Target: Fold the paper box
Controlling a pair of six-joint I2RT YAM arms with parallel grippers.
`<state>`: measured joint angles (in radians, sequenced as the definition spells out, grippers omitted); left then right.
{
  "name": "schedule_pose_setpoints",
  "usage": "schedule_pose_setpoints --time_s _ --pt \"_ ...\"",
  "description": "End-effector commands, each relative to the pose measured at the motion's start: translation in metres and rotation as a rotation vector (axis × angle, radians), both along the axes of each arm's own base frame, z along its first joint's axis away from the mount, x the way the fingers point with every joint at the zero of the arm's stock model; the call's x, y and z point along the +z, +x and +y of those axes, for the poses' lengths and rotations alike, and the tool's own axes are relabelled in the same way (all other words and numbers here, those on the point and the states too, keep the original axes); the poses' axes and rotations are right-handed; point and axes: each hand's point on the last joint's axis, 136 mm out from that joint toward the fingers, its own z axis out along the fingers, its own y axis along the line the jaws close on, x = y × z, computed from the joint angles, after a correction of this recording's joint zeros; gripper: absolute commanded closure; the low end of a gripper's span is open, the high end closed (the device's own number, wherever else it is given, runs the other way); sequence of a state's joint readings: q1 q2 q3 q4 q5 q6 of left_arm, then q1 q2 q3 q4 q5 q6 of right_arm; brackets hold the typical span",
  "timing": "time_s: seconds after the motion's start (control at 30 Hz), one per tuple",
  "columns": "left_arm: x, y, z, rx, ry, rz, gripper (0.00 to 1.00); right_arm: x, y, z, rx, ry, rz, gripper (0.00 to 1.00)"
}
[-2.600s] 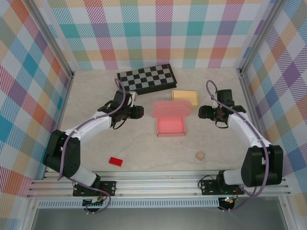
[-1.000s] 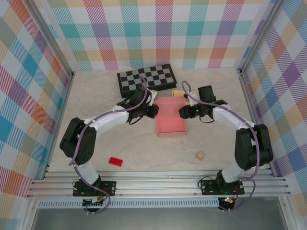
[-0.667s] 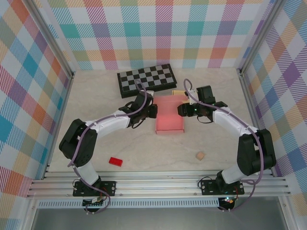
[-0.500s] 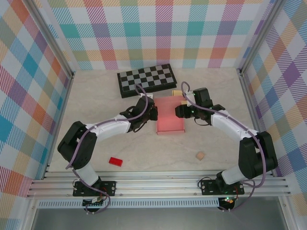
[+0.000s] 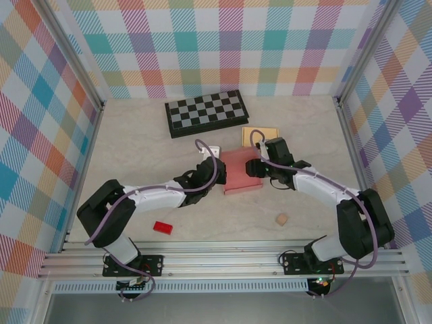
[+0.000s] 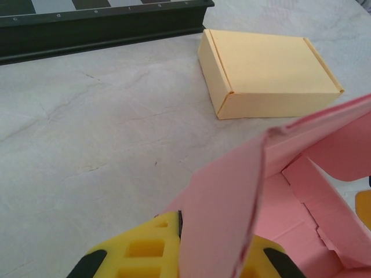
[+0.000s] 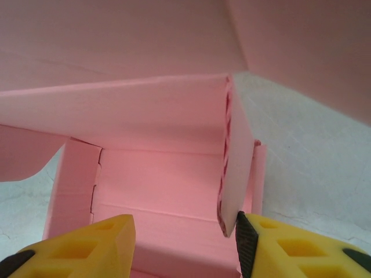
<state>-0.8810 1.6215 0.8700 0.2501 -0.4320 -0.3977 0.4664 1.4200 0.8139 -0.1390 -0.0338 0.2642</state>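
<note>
The left gripper [image 6: 208, 243] pinched a flap [image 6: 223, 191] of the pink box [image 5: 237, 172]. The right gripper [image 7: 185, 231] stood open astride its side wall [image 7: 236, 168].

The table [image 5: 135, 142] in front of me is pale with a faint marbled grain. At its far side lies a chessboard [image 5: 206, 112], folded shut. Nearer me and to the right sits a closed yellow box [image 5: 262, 132], near the board but apart from it. The pink box [image 5: 237, 172] rests mid-table just in front of that; whether the two touch I can't quite tell. Toward my edge lie a red block [image 5: 162, 227] on the left and a small tan cube [image 5: 281, 219] on the right.
</note>
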Motion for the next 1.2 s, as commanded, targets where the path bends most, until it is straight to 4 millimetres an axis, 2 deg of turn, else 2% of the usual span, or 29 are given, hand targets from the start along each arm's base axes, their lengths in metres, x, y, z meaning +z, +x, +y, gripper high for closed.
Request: schedule_pose_setpoints --time_s 0.0,0.3,0.47,0.6,0.7,0.8,0.87,0.97,1.03,1.1,1.17 --pt "0.000 -0.014 -0.011 -0.013 -0.048 -0.005 0.92 -0.001 -0.008 0.003 0.005 0.021 0.002 0.49" --pt "-0.024 -0.037 -0.015 -0.018 -0.031 0.043 0.92 -0.013 -0.025 -0.002 0.009 0.017 0.026 0.50" --pt "-0.031 -0.041 -0.004 0.025 -0.001 0.062 0.94 -0.016 -0.033 -0.006 0.004 0.011 0.043 0.50" --pt "-0.006 -0.032 0.012 0.032 0.159 -0.033 0.98 0.006 -0.035 -0.011 0.008 -0.006 0.010 0.46" --pt "0.012 -0.025 0.015 -0.061 0.265 -0.100 0.98 0.029 -0.039 -0.016 0.053 -0.051 -0.038 0.41" --pt "0.023 -0.024 0.017 -0.198 0.295 -0.138 0.99 0.054 -0.045 -0.022 0.128 -0.106 -0.099 0.35" --pt "0.029 -0.024 0.019 -0.291 0.294 -0.158 0.98 0.073 -0.046 -0.026 0.144 -0.121 -0.129 0.27" --pt "0.033 -0.019 0.026 -0.360 0.327 -0.177 0.98 0.099 -0.040 -0.033 0.093 -0.099 -0.137 0.13" --pt "0.033 -0.017 0.027 -0.400 0.326 -0.177 0.99 0.114 -0.030 -0.038 0.030 -0.065 -0.115 0.08" --pt "0.032 -0.016 0.024 -0.425 0.323 -0.194 0.99 0.124 -0.020 -0.041 -0.053 -0.027 -0.060 0.07" --pt "0.031 -0.014 0.022 -0.426 0.315 -0.209 0.99 0.122 -0.012 -0.040 -0.125 0.000 0.039 0.07"
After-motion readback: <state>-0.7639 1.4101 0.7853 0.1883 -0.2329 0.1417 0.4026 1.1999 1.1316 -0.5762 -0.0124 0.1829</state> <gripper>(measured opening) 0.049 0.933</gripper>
